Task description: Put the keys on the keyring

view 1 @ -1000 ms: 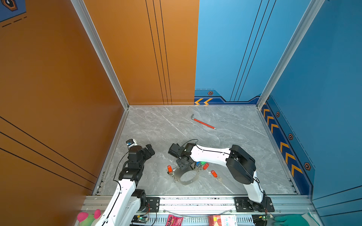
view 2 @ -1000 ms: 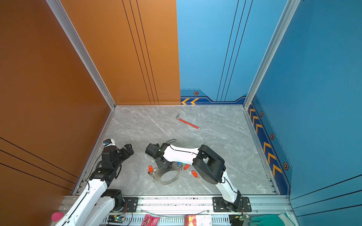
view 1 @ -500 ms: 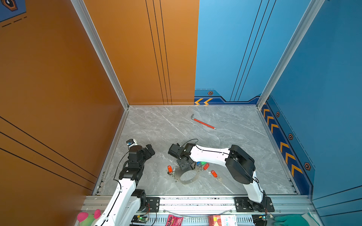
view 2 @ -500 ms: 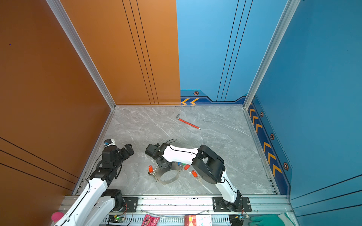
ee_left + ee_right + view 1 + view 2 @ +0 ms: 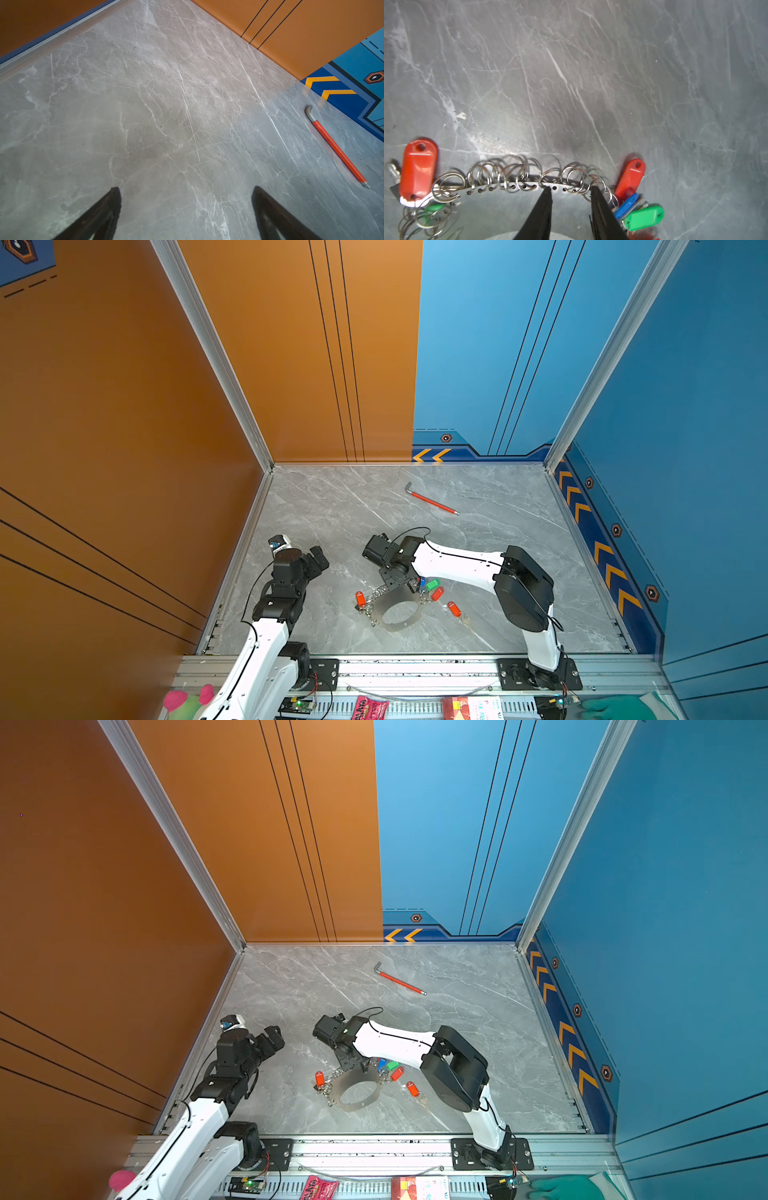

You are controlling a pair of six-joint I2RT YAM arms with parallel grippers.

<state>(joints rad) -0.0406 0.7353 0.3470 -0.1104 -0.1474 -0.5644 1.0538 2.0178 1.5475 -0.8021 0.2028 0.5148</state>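
The flat grey oval keyring [image 5: 400, 629] lies edged with small metal rings. Orange-, green- and blue-tagged keys [image 5: 432, 584] cluster against it. One orange-tagged key [image 5: 454, 608] lies just beside it, apart.

Keyring [image 5: 354, 1106]: lower centre of frame, flat on counter [image 5: 291, 990]. Orange-tagged keys [image 5: 319, 1078] flank it. Hex wrench [image 5: 399, 982]: centre, well apart.

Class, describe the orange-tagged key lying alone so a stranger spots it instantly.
On the marble table, find the grey keyring hoop near the front edge. Right of it in both top views lies an orange-tagged key. Unlike the other orange tags, it lies apart from the hoop.
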